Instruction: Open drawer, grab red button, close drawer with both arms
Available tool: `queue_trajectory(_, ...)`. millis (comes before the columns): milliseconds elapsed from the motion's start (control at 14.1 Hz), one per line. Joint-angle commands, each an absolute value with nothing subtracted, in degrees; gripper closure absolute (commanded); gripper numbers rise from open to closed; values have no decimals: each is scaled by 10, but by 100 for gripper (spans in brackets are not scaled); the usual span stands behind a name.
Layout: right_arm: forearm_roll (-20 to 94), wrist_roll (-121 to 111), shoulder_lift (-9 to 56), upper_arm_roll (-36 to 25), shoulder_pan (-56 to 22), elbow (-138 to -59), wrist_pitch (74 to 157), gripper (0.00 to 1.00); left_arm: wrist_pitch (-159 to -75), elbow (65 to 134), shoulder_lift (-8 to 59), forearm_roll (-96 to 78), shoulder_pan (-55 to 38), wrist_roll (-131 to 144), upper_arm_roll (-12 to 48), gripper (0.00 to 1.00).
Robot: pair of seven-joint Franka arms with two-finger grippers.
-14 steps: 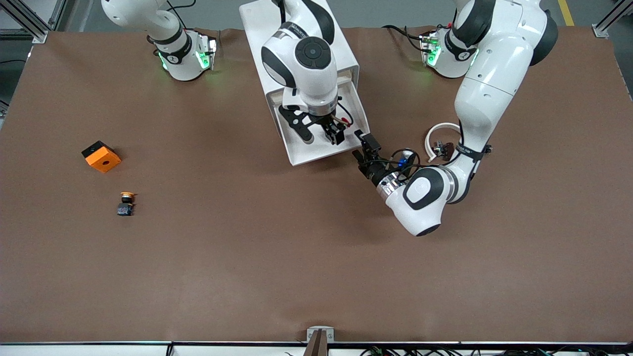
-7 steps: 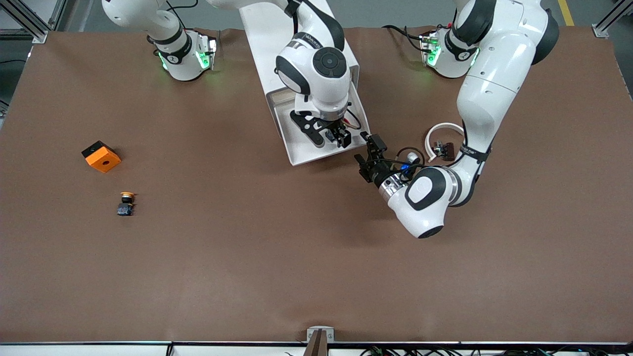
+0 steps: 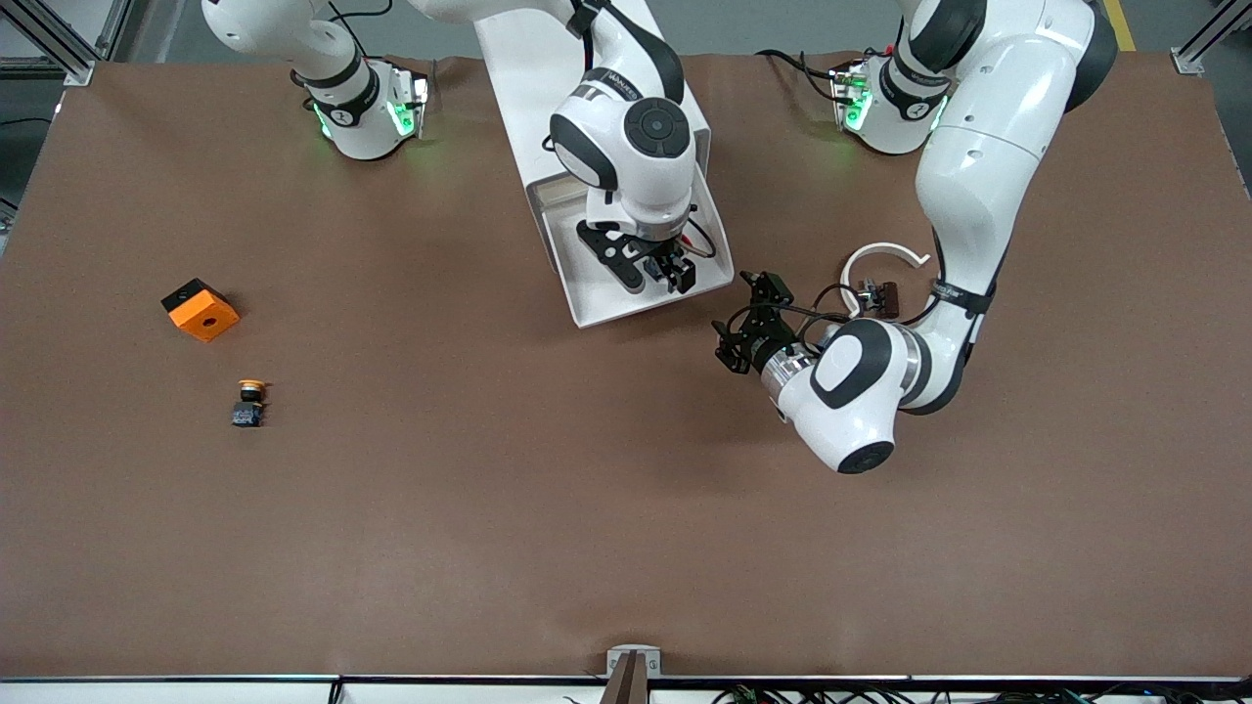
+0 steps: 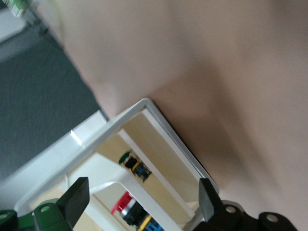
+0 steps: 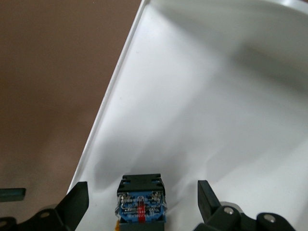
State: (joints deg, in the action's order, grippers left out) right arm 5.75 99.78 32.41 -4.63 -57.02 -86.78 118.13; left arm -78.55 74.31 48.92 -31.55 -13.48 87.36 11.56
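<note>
White tray, cream front: the drawer [image 3: 587,286] at the foot of the cabinet [image 3: 548,59] is pulled right out, so I'd call the opening step finished. What's left, as I read it, is the actual grab, lifting the button out, then pushing the drawer shut with both arms

My right gripper [image 3: 673,277] is down inside the tray with its fingers [image 5: 77,197] spread wide. The button [image 5: 141,204] sits on the tray floor in the gap between them, a bit closer to one finger than the other, and neither pad is touching it. So I'm straddling it, not gripping it yet

As for which way it points, my right wrist camera shows the blue contact block with a red strip on it, with the block's own black end past that, farther from the wrist. The red cap doesn't show from there. The left wrist camera catches the button [image 4: 126,204] with red cap, black collar and blue block in a row. My guess is it's lying on its side with the long axis flat on the tray, running roughly along the gap between my fingers rather than across it. I wouldn't swear which end the cap is on

My left gripper [image 3: 745,318] waits over the table [image 3: 489,489] just off the drawer's front corner, jaws apart and holding nothing
</note>
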Motion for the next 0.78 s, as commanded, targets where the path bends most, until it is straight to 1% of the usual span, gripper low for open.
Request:
queue_trajectory(0, 53, 1009, 334, -53, -578, -853, 1176, 0, -815, 751, 461, -263, -139, 766, 113, 0)
queue_trajectory(71, 54, 1009, 334, -53, -578, -852, 1176, 0, -834, 751, 458, -243, -139, 734, 114, 0)
queue_trajectory(142, 55, 1010, 334, -52, -578, -849, 1177, 8, -856, 751, 449, -229, -139, 704, 113, 0)
queue_trajectory(213, 56, 1010, 334, -52, -578, -846, 1176, 13, -887, 753, 442, -215, -139, 672, 113, 0)
queue_trajectory(426, 56, 1010, 334, -52, -578, -845, 1177, 22, -957, 756, 439, -188, -139, 612, 117, 0)
queue_trajectory(496, 56, 1010, 335, -52, -578, -845, 1177, 26, -975, 756, 439, -187, -139, 596, 117, 0)
queue_trajectory(567, 57, 1010, 335, -52, -578, -845, 1177, 32, -988, 756, 439, -187, -139, 583, 118, 0)
queue_trajectory(709, 57, 1010, 335, -52, -578, -845, 1177, 38, -1012, 757, 438, -173, -145, 567, 118, 0)
